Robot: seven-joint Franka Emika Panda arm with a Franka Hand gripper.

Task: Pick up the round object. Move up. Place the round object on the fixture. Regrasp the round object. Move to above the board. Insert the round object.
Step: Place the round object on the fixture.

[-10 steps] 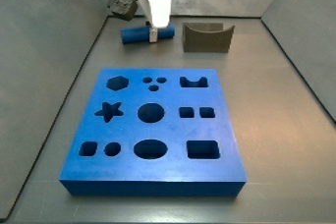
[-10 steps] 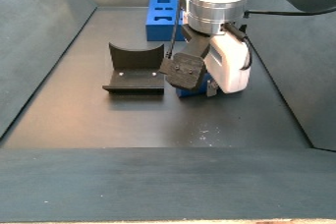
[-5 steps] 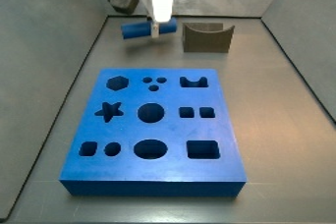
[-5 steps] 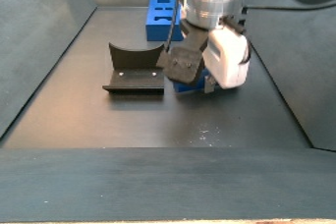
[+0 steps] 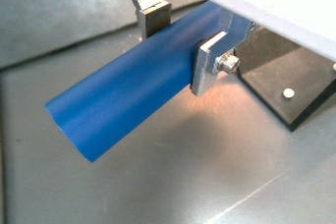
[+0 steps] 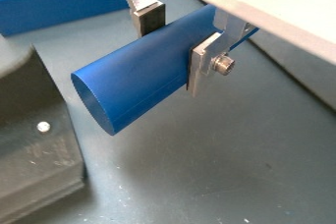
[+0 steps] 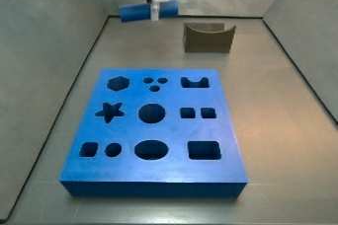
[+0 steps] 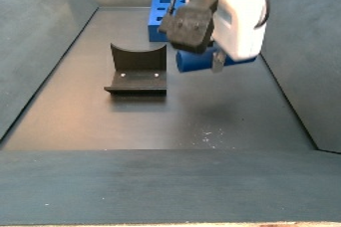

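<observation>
The round object, a plain blue cylinder peg (image 5: pixel 125 92), lies level between my gripper's (image 5: pixel 184 33) silver fingers, gripped near its middle; it also shows in a wrist view (image 6: pixel 138 71). In both side views the gripper (image 7: pixel 161 7) holds the peg (image 7: pixel 136 12) lifted well above the floor, and the peg (image 8: pixel 200 60) lies crosswise between the gripper's fingers. The fixture, a dark block with a notched top (image 7: pixel 208 37), stands on the floor to one side, also seen in a side view (image 8: pixel 138 70). The blue board (image 7: pixel 156 130) with shaped holes lies apart from it.
Grey metal walls enclose the floor in both side views. The fixture's edge shows in both wrist views (image 5: pixel 296 85) (image 6: pixel 33 149). The board's end shows behind the gripper in a side view (image 8: pixel 160 14) and in a wrist view (image 6: pixel 53 2).
The gripper has risen straight up with the peg in it, from the floor beside the fixture to well above it. The fixture and board have not moved.
</observation>
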